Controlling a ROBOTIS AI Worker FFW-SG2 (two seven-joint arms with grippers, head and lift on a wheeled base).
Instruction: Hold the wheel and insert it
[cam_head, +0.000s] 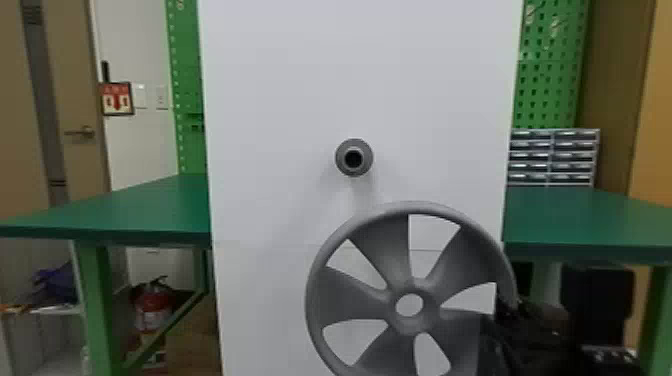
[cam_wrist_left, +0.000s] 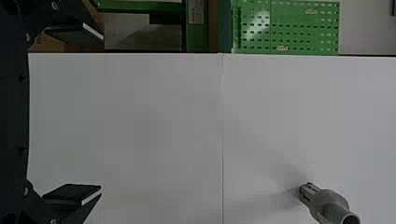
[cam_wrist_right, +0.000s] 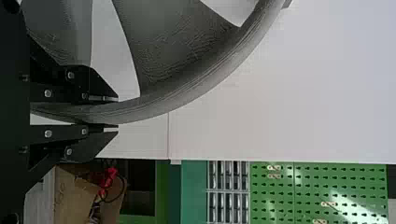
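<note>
One wheel (cam_head: 411, 325), edge in right tool (cam_head: 514, 306) (seemingly snug), apart from peg (cam_head: 367, 161).

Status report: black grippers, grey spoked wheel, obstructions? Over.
Right gripper shut on wheel. Left gripper open. No obstruction seen; its hub below grey cylindrical peg.

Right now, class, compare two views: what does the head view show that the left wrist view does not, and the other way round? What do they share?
Head view: the wheel, the right claw at its rim, the fire extinguisher and the small drawers.
Left wrist view: the left claw, open.
Both: the white panel, its grey peg and green pegboard.
</note>
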